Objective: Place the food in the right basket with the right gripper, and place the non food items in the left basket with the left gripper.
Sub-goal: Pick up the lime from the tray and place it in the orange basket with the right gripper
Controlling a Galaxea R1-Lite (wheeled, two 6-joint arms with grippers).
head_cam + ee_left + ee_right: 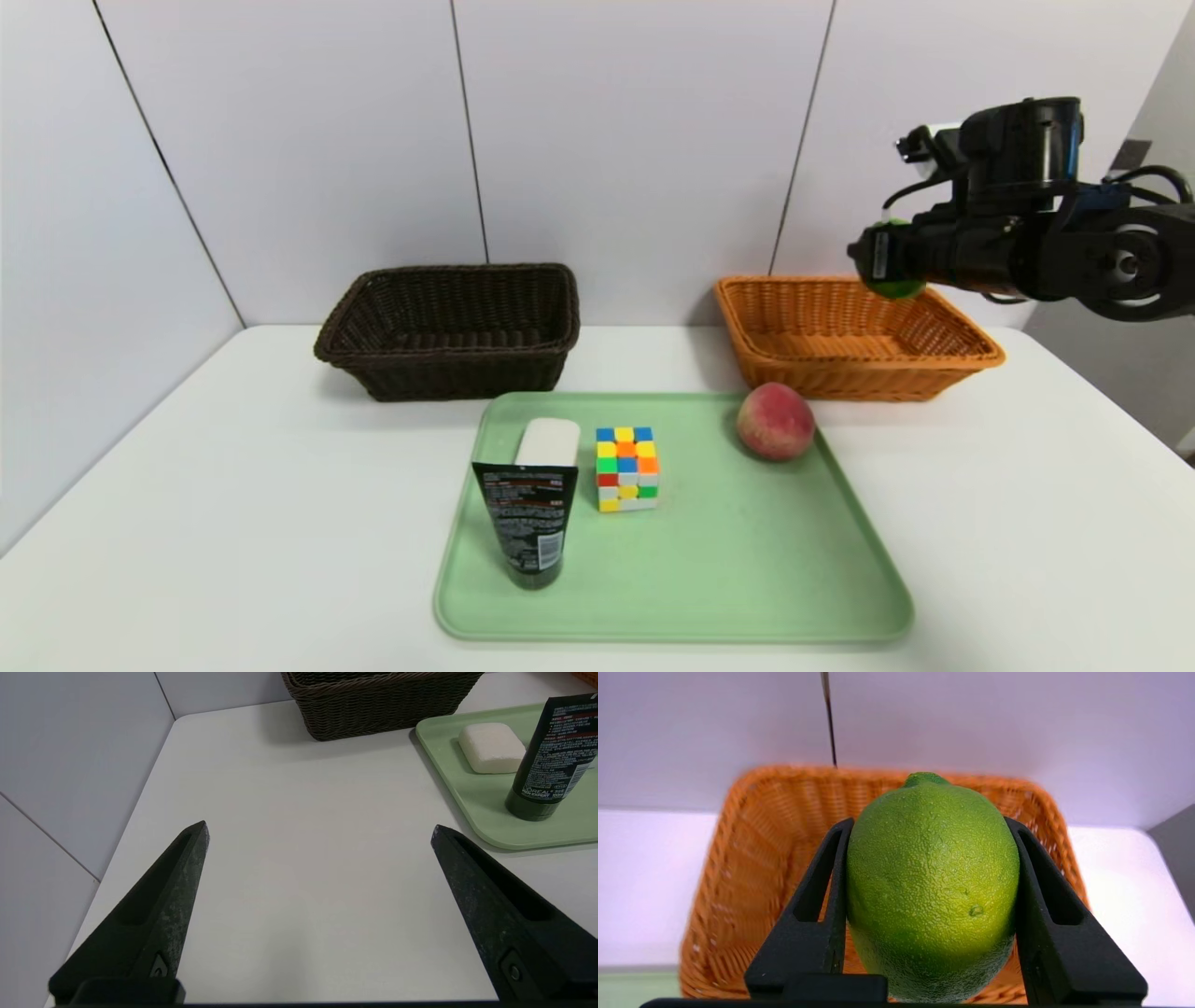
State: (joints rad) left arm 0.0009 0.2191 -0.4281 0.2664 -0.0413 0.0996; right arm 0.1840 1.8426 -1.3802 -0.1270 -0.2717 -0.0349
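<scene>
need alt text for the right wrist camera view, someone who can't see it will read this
The right end effector is shut on a green lime, held above an orange wicker basket. The basket sits on a white table against a pale wall.

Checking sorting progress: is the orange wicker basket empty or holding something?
Empty: the orange wicker basket shows only bare weave; the green lime hangs above it.
</scene>
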